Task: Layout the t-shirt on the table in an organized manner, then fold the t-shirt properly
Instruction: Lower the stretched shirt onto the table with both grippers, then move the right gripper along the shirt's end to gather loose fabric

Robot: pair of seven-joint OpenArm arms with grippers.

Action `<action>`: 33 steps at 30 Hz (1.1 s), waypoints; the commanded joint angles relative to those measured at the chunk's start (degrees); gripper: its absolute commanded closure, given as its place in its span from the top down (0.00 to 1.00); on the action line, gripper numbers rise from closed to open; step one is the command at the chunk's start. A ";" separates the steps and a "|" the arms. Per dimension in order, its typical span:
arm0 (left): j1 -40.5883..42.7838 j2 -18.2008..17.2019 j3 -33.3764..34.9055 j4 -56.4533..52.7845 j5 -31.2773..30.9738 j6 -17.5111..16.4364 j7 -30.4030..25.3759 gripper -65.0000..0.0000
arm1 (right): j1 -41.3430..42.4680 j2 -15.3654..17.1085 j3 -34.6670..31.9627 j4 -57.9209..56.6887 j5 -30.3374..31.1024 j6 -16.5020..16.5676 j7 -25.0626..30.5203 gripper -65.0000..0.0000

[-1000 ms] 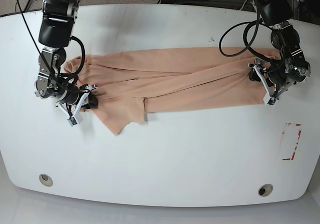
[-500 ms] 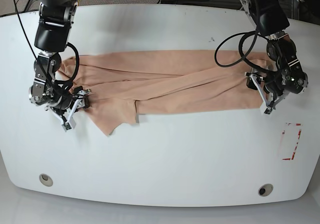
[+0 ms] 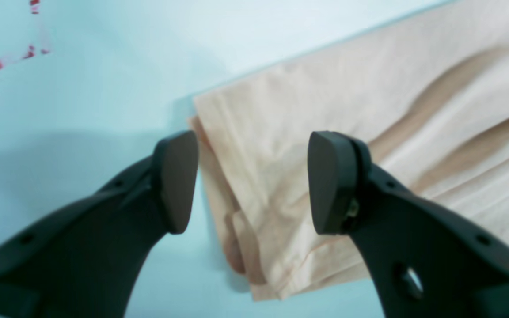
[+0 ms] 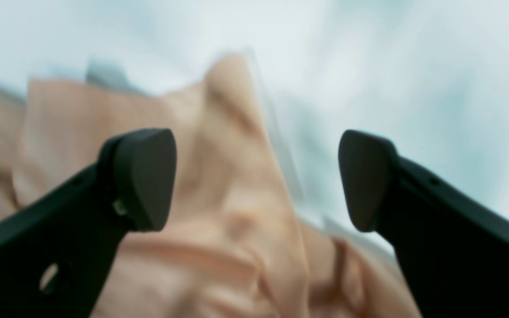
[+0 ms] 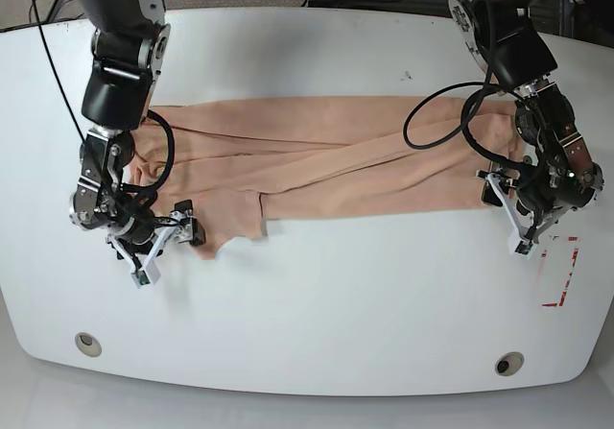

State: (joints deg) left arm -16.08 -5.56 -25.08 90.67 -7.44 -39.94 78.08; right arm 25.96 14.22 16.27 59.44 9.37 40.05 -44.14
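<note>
Peach cloth: the t-shirt (image 5: 336,155) lies stretched in a long band across the white bench (image 5: 317,304), twisted along its middle, one flap hanging toward the near edge by the right arm.
Change, shirt: a second ago the band sagged lower at the far-left end of the base view; now its top edge runs straighter and the lower flap has shifted a little left.
Change, right hand: the right hand (image 5: 171,239) was pinched on the cloth edge before; it has since moved nearer the front edge and its fingers (image 4: 142,176) stand wide apart, nothing between them, with blurred fabric under them.
Change, left hand: the left hand (image 5: 513,220) has slid off the shirt's end toward the front edge; its opening looks the same as before, moderately wide, empty, straddling the folded corner (image 3: 237,212) without touching.
Around: red tape outline (image 5: 558,274) just beside the left hand; two grey grommets (image 5: 88,343) near the front edge, well apart.
In the way: black cables (image 5: 451,112) loop over the shirt's end by the left arm.
</note>
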 commanded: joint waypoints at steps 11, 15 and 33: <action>-1.11 -0.72 -0.02 2.29 -0.34 -0.06 -0.59 0.57 | 7.93 0.95 -6.38 -15.53 1.05 -0.05 13.33 0.82; -1.11 -0.81 -0.11 2.29 -0.34 -0.06 -0.59 0.57 | 6.97 0.68 -7.17 -15.53 1.32 -0.05 13.41 0.81; -1.11 -0.90 -0.19 2.21 -0.34 -0.06 -0.59 0.57 | 6.97 -0.72 -7.26 -14.82 1.67 -0.05 10.69 0.07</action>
State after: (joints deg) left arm -15.90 -5.93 -25.23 91.83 -7.35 -39.94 78.04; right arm 30.96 12.86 8.93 43.03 9.63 39.86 -32.32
